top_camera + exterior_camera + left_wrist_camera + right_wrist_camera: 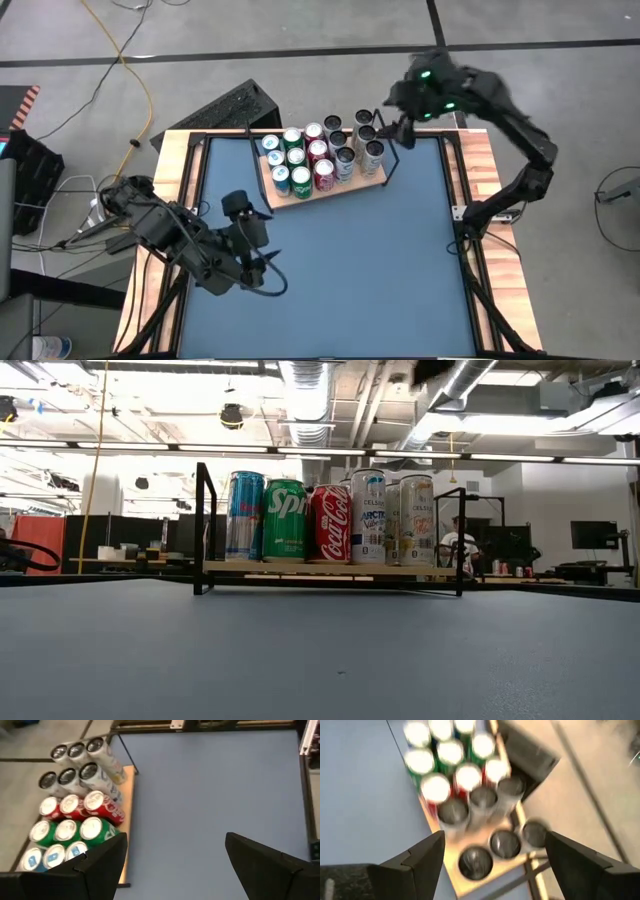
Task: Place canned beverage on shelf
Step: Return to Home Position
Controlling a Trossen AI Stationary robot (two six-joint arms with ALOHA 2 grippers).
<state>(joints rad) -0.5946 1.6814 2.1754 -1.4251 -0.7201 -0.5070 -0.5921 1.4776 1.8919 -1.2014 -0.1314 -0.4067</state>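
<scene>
Reading the layout for the trip home: the right hand [393,125] hangs above the far right end of the shelf [345,186], so the relation that counts is that the load sits right below it and runs off to its left. The shelf's long axis lies left to right across the far middle of the desk [350,270], its left end a little nearer. The cans [320,155] stand upright on it in rows: blue, green, red, then two pale kinds at the right. In the right wrist view I see that hand's fingers [427,852] spread wide with nothing between them, looking down on the can tops. My judgement is that the move away wants height first and only then a swing to the right, since a sideways start could clip the wire frame [461,540] or a can top. The left hand [262,262] waits well apart at the near left of the desk, spread and empty too, facing the shelf. I see no loose can on the desk, so the placing looks finished
</scene>
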